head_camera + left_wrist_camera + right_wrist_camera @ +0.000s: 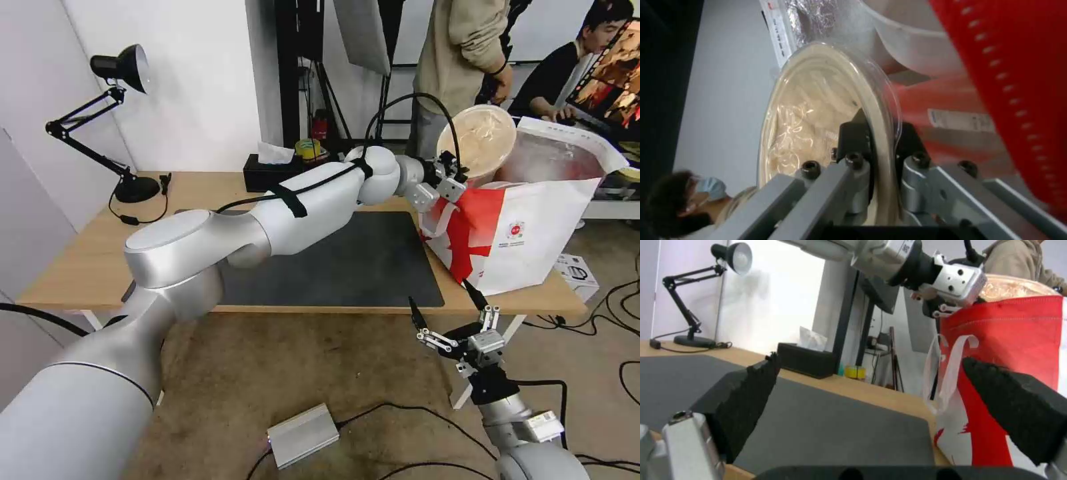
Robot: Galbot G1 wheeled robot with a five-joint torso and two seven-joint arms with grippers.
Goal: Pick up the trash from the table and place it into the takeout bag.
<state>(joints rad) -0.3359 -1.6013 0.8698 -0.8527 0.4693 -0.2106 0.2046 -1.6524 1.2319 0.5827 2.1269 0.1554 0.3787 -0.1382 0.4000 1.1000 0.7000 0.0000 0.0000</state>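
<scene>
My left gripper (452,175) reaches across the table (80,267) and is shut on the rim of the beige pulp bowl (479,141). The bowl stands on edge over the open top of the red-and-white takeout bag (533,233). In the left wrist view the fingers clamp the bowl (818,110) at its rim, with the bag's red wall (1018,83) beside it and a white bowl wall (916,43) inside. The bag stands at the table's right end beside the dark mat (347,267). My right gripper (439,293) is held open in front of the table's front edge.
A black desk lamp (113,120) stands at the table's back left and a black tissue box (270,172) at the back middle. On the floor lie a silver box (303,435), cables and a small carton (577,270). People are behind the table.
</scene>
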